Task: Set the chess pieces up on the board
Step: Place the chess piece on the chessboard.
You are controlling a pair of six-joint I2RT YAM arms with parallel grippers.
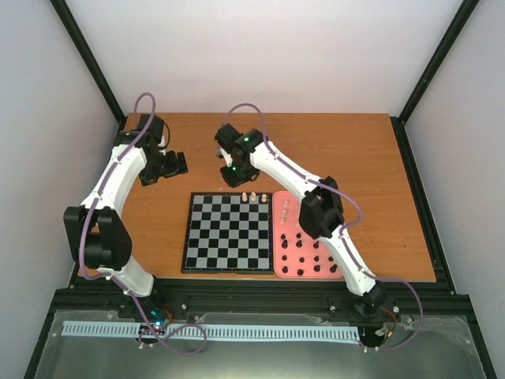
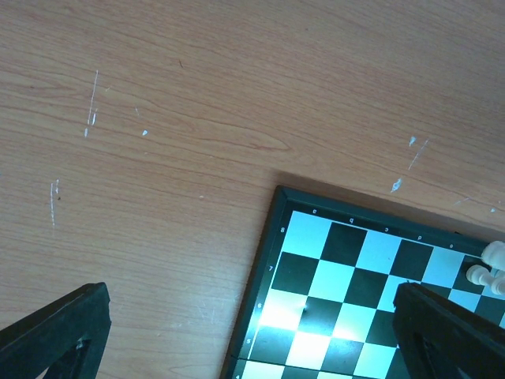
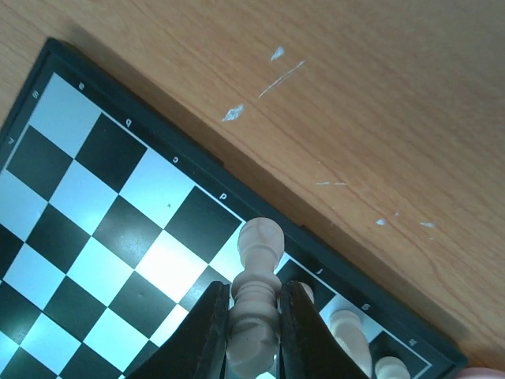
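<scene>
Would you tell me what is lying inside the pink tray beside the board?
Several black chess pieces and a few cream pieces lie in the pink tray. The right arm covers its right side, so more may hide there.

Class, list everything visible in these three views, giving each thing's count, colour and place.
table: one, orange-brown wood, under everything
board: one, grey and black checks, table's front edge, left of centre
pink tray: one, against board's right side
cream pieces on board: three, far right corner
cream pieces in tray: a few, far end
black pieces: many, in tray
held cream piece: one, above board's far row
left gripper: open, beside board's far left corner
right gripper: shut on held cream piece
</scene>
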